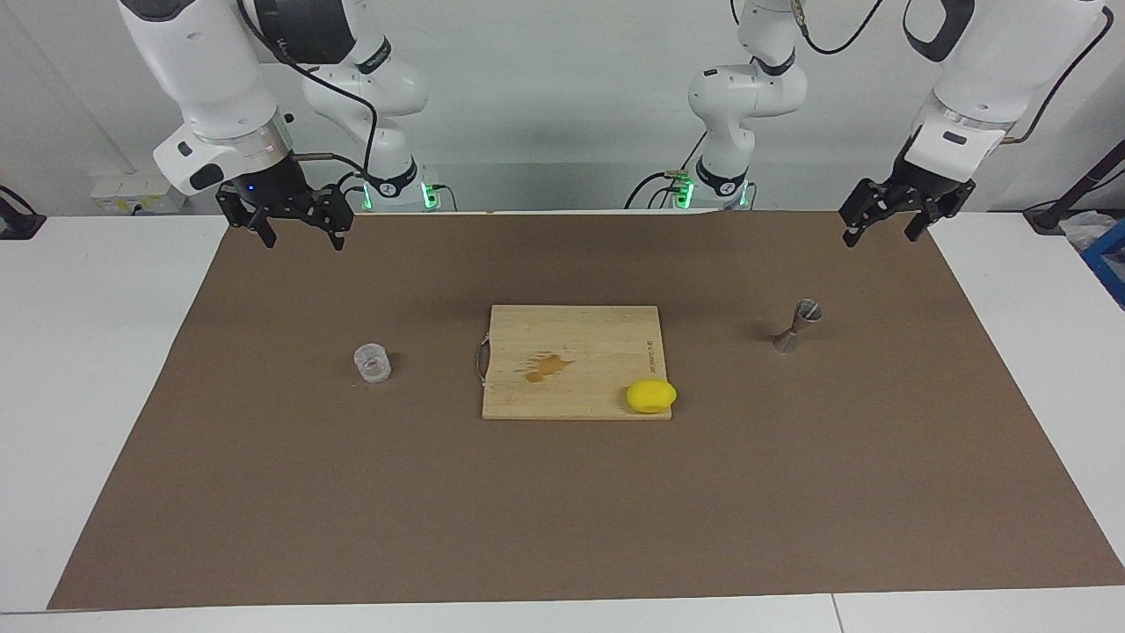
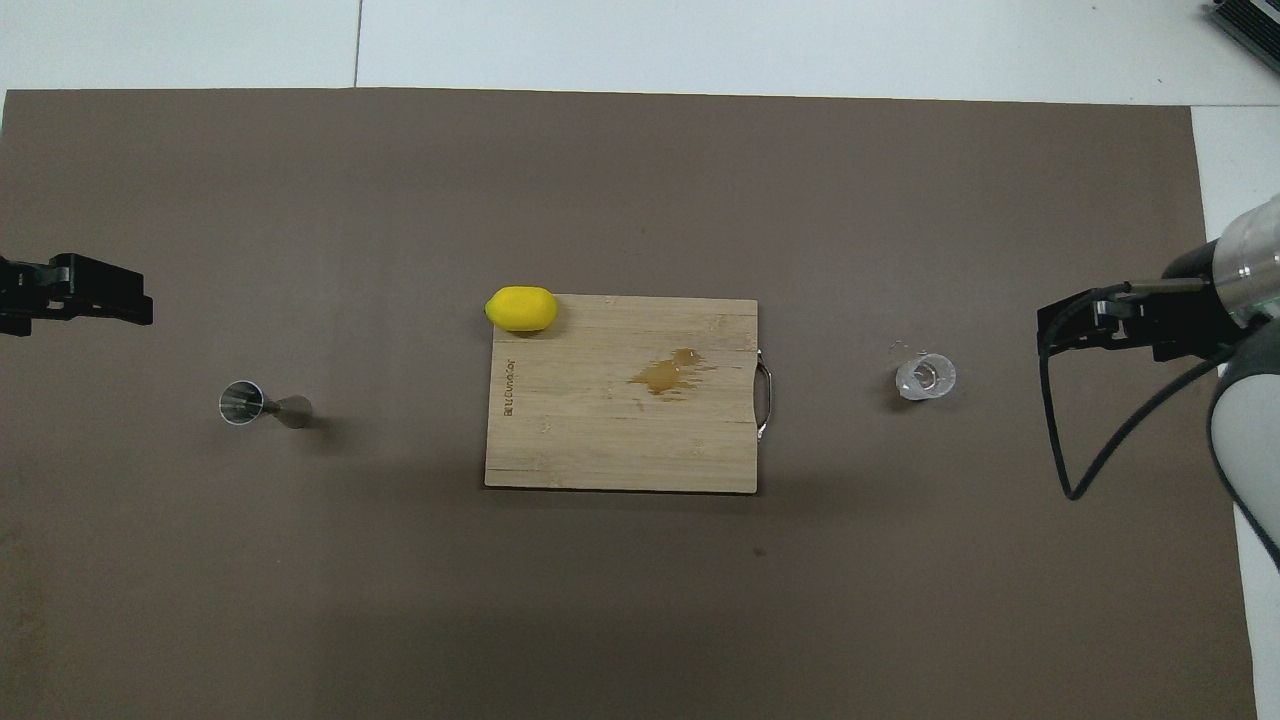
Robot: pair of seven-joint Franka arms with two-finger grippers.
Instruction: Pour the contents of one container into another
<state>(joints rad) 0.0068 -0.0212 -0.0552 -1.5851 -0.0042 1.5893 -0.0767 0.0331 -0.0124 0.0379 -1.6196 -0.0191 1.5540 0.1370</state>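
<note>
The lemon (image 1: 651,396) sits lowest in the facing view, on the board (image 1: 571,334) at its lower right corner, centre frame. We see a brownish wet stain (image 1: 547,367) mid-board and a metal handle (image 1: 480,359) on the board's left edge. The glass (image 1: 372,362) stands upright on the brown mat (image 1: 562,510), left of centre, well apart from the board. The jigger (image 1: 798,325) stands tilted-looking at right of centre, also on the mat. Our right gripper (image 1: 301,230) hangs in the air at upper left, fingers spread, holding nothing. Our left gripper (image 1: 883,227) hangs at upper right, above the jigger in frame, fingers apart, empty too. Both arms wait.
</note>
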